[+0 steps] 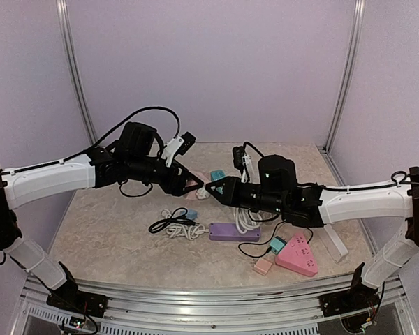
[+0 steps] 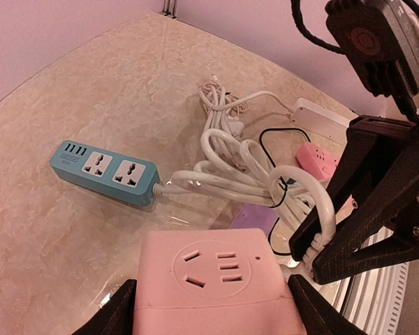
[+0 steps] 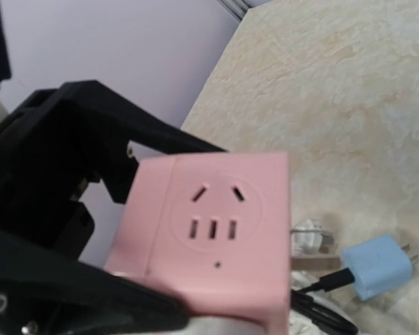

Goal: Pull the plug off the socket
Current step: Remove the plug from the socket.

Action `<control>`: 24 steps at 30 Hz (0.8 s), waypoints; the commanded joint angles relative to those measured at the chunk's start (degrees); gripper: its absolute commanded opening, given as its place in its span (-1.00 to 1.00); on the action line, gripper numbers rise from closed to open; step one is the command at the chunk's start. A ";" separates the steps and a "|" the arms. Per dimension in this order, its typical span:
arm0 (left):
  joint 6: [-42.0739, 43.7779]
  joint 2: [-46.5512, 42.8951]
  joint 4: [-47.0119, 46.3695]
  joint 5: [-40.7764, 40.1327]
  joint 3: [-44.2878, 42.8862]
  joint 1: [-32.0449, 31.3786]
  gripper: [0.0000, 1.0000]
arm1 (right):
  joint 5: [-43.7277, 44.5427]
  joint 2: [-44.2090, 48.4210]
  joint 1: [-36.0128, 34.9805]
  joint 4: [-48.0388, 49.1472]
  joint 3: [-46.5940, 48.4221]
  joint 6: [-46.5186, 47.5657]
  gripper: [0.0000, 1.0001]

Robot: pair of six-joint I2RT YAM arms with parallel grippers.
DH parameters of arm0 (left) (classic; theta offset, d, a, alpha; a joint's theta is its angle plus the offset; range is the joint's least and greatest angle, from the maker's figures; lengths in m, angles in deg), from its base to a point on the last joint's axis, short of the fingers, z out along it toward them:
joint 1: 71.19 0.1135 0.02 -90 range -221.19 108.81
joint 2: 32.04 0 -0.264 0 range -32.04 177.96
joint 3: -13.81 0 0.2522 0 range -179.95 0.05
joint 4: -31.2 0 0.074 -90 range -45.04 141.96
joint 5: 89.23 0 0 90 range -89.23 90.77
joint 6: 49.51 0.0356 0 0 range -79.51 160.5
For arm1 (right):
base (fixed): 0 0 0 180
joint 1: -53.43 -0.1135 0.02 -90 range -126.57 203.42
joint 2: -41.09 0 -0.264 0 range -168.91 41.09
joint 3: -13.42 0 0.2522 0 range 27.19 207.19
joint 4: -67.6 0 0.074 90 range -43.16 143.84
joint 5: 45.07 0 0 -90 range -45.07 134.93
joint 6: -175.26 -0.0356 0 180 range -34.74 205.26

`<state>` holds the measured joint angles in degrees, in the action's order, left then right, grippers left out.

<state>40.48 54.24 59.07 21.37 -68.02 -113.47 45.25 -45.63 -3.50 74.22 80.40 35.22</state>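
Pink socket gripped, teal strip's label unreadable

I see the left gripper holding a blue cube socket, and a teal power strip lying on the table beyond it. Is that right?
Not quite. The cube socket in the left gripper is pink, not blue, as the left wrist view shows plainly. The rest stands: the left gripper holds it, and the teal power strip lies on the table beyond it.
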 commanded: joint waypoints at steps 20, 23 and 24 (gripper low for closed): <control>-8.81 1.29 8.71 -0.11 -2.06 8.34 -1.00 | -4.19 -5.48 -0.47 -10.78 9.33 3.65 0.20; -8.13 1.26 9.38 -2.48 -2.28 7.37 -1.00 | -6.02 -6.50 -0.46 -9.08 9.09 2.13 0.21; -7.81 1.32 9.48 -3.17 -2.28 6.84 -1.00 | -6.89 -7.21 -0.50 -8.48 9.15 1.68 0.20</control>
<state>32.64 56.53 70.04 21.35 -69.57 -105.12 41.60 -50.90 -3.52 65.28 88.33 38.68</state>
